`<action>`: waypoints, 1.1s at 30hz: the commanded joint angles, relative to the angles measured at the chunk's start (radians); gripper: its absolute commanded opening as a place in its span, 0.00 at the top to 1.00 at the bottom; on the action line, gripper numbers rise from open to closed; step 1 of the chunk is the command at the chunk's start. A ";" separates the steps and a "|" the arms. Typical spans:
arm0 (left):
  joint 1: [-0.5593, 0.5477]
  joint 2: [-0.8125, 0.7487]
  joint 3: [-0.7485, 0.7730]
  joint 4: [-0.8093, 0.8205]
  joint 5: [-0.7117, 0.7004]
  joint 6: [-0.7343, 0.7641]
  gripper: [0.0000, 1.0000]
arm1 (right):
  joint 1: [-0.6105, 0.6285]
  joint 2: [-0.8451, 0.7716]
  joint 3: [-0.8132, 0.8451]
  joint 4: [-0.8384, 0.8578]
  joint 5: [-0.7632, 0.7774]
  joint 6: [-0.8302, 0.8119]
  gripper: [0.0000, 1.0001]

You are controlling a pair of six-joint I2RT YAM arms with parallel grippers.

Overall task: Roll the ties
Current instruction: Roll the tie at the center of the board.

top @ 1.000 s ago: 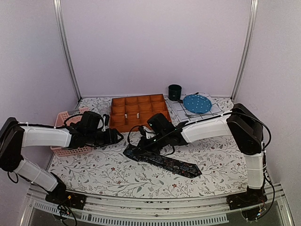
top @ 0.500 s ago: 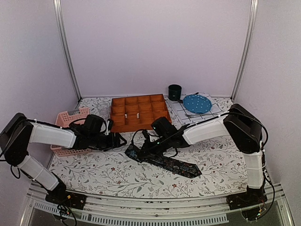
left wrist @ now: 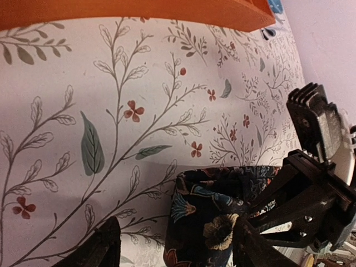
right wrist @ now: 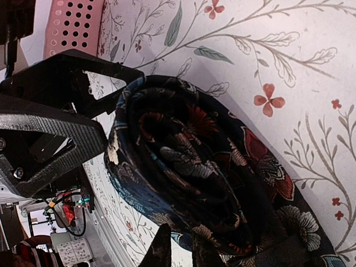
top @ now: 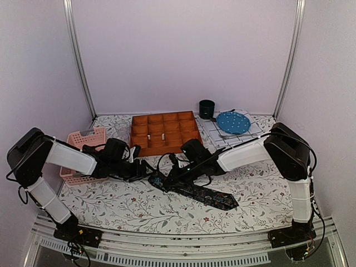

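One dark floral tie lies on the table, its pointed wide end at the right and its left end rolled up. In the right wrist view the roll fills the centre. My right gripper sits on the roll, its fingers nearly together and pinching the fabric at the roll's edge. My left gripper is open just left of the roll. In the left wrist view the roll lies between its spread fingers, touching the right one. No other tie shows.
An orange compartment tray stands behind the grippers. A pink basket is at the left. A black cup and a blue plate sit at the back right. The tabletop has a floral cloth.
My left gripper has moved right, up to the rolled end of the tie. My right gripper has shifted slightly right and down on the roll.
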 commanded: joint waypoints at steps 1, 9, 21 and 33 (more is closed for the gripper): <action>-0.009 0.037 0.018 0.055 0.050 -0.010 0.34 | -0.015 0.062 -0.030 -0.031 0.025 0.004 0.86; -0.033 0.063 0.030 0.082 0.082 -0.010 0.43 | -0.015 0.064 -0.035 -0.028 0.025 0.005 0.86; -0.077 0.063 0.038 0.103 0.133 0.004 0.66 | -0.015 0.061 -0.042 -0.018 0.026 0.010 0.86; -0.100 0.000 0.052 -0.007 0.014 0.046 0.98 | -0.015 -0.015 -0.042 -0.008 0.005 0.016 0.83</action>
